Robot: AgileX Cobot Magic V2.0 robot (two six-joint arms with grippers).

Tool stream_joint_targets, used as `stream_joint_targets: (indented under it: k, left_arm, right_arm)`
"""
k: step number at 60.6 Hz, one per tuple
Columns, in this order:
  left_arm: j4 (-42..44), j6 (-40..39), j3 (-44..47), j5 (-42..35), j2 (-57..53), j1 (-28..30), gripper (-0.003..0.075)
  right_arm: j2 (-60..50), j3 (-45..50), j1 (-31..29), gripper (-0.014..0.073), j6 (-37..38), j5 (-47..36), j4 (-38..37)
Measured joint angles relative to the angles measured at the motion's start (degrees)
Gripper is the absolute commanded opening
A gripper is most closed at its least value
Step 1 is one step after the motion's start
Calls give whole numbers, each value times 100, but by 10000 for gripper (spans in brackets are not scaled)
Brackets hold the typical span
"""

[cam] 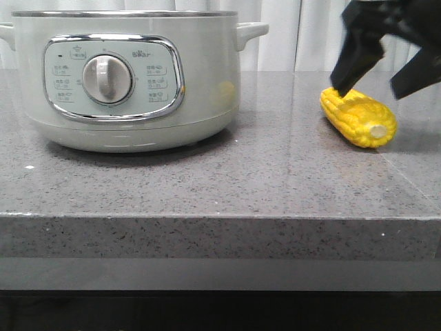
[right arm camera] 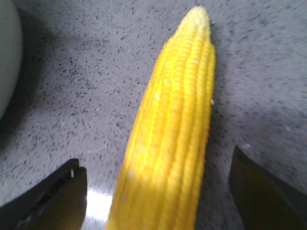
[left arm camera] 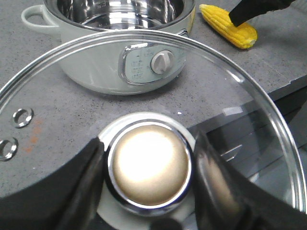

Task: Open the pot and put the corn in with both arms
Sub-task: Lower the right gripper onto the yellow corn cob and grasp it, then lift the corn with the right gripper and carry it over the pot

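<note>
The front view shows the large pale greenish-white electric pot [cam: 127, 79] only from the side, its chrome-framed panel and round dial facing the camera, so its top cannot be judged there. The left wrist view looks down into it: the polished steel bowl [left arm camera: 122, 12] lies open, with the lid off. That same view shows the round glass lid with a steel rim [left arm camera: 158, 96] held up off the pot by the left gripper [left arm camera: 149, 175], whose dark fingers [left arm camera: 84, 184] are clamped on either side of the lid's shiny metal knob [left arm camera: 148, 171].

The short, tapered, bright yellow corn cob [cam: 358, 117] lies on the speckled grey stone surface [cam: 227, 186], well to the right of the pot, its pale stub end toward the camera. In the front view the black right gripper [cam: 382, 83] hangs over it, one fingertip touching or nearly touching the cob's far end. The right wrist view shows the kernel rows close up, with the fingers [right arm camera: 50, 201] spread wide on either side, not gripping the cob.
</note>
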Motion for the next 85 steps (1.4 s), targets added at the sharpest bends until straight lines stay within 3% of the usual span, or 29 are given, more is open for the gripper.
stream_joint_targets:
  k: [8, 17, 24, 35, 49, 73, 81, 85]
  left_arm:
    - [0, 0, 0, 0, 0, 0, 169]
    - [0, 0, 0, 0, 0, 0, 169]
    - [0, 0, 0, 0, 0, 0, 169]
    - [0, 0, 0, 0, 0, 0, 169]
    - [0, 0, 0, -21, 0, 0, 169]
    - [0, 0, 0, -85, 0, 0, 169]
    - [0, 0, 0, -92, 0, 0, 169]
    - [0, 0, 0, -92, 0, 0, 169]
  right_arm:
    - [341, -199, 0, 572, 6, 0, 62]
    - [461, -210, 0, 354, 6, 67, 84]
    - [461, -235, 0, 267, 6, 80, 98]
    - [437, -520, 0, 267, 6, 271, 98]
    - [234, -1755, 229, 267, -198, 471, 98]
    - [1204, -3529, 2215, 267, -472, 606, 98]
    - [1642, -3581, 2497, 276, -471, 660, 98]
    - [1776, -3601, 2536, 324, -475, 660, 98]
